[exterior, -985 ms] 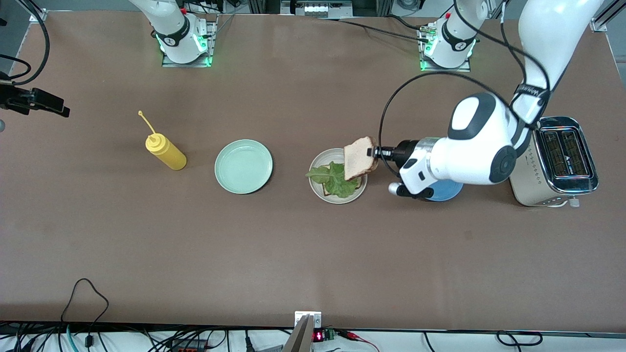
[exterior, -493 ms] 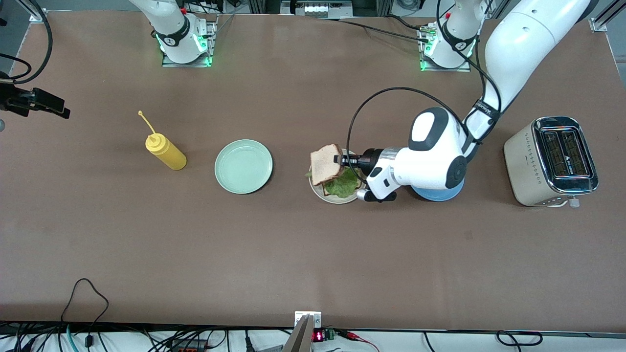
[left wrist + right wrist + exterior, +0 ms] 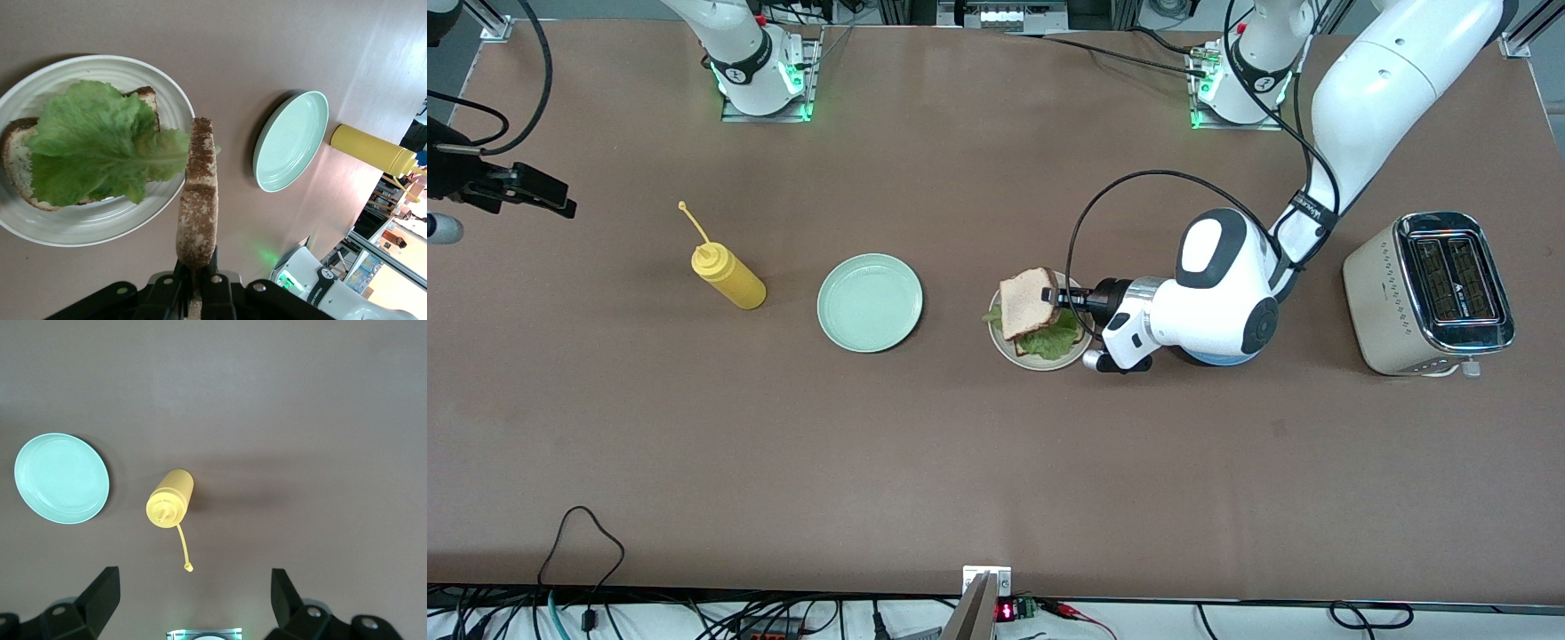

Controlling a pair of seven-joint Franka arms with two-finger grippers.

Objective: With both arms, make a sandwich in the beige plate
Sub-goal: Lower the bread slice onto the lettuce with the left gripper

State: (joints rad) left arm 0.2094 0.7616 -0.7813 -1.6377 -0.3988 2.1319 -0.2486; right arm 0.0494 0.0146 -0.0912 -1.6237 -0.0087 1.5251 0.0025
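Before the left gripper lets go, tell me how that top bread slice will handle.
The top bread slice probably stays stiff: pinched by one edge in the left gripper, it shows no sag. It looks light. Released over the ruffled lettuce leaf, it may settle tilted or slide.

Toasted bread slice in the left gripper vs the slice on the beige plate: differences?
The held light-brown toasted bread slice is clamped in the left gripper, on edge above the round beige plate; the plated bread slice lies flat. The held one is bare; the plated one lies under a green ruffled lettuce leaf. Both have dark crusts.
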